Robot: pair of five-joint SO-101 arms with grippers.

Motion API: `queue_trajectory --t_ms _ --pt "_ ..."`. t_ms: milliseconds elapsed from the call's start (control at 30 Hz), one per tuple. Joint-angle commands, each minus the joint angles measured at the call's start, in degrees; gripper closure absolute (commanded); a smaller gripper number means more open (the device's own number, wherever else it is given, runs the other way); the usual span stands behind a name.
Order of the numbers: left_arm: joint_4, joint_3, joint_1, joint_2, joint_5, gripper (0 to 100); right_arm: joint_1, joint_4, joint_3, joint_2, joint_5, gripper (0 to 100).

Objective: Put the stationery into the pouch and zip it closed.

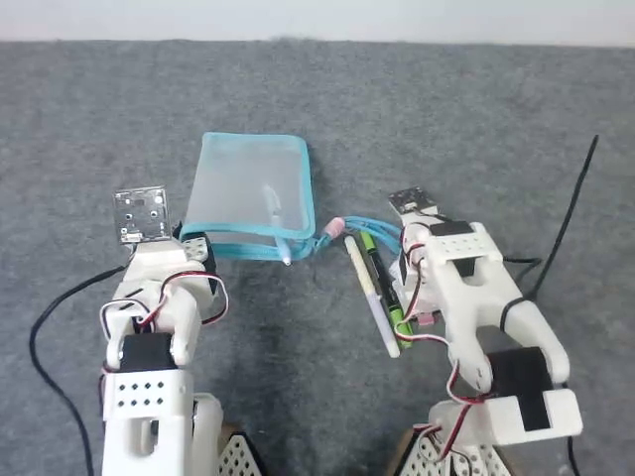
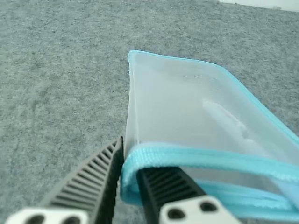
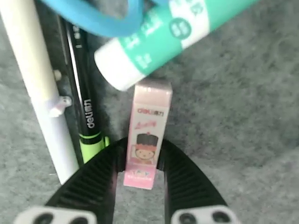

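Seen from above, the pouch (image 1: 253,193) lies left of centre on the counter (image 1: 476,109), with pens (image 1: 369,288) bunched just right of it. The left wrist view shows the left gripper (image 2: 128,161) with fingers clenched on the pouch's blue mouth edge. The right wrist view shows the right gripper (image 3: 140,151) with fingers grasping a pink eraser (image 3: 149,121); loading looks to be in hand, and the eraser likely needs lifting left into the mouth next.

The table has a fuzzy grey cover (image 1: 466,109), like a carpet, with tiny light and dark specks all over it. Along its far edge runs a plain white strip (image 1: 317,18). The light is soft and even, and the shadows are faint.
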Motion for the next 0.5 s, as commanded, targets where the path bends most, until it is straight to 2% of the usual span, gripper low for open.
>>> queue_trajectory --t_ms 0,133,300,467 --pt "-0.7 -2.2 -0.4 -1.1 -0.4 99 0.3 3.6 -0.4 -5.8 5.4 99.3" --pt "-0.7 -2.2 -0.4 -1.1 -0.4 99 0.0 7.7 -0.5 -17.4 12.8 99.3" --pt "-0.7 -2.2 -0.4 -1.1 -0.4 99 -0.1 15.2 -4.7 -30.8 13.5 99.3" --pt "-0.7 -2.4 -0.3 -1.1 -0.4 99 -7.8 25.4 -10.6 -34.2 16.8 99.3"
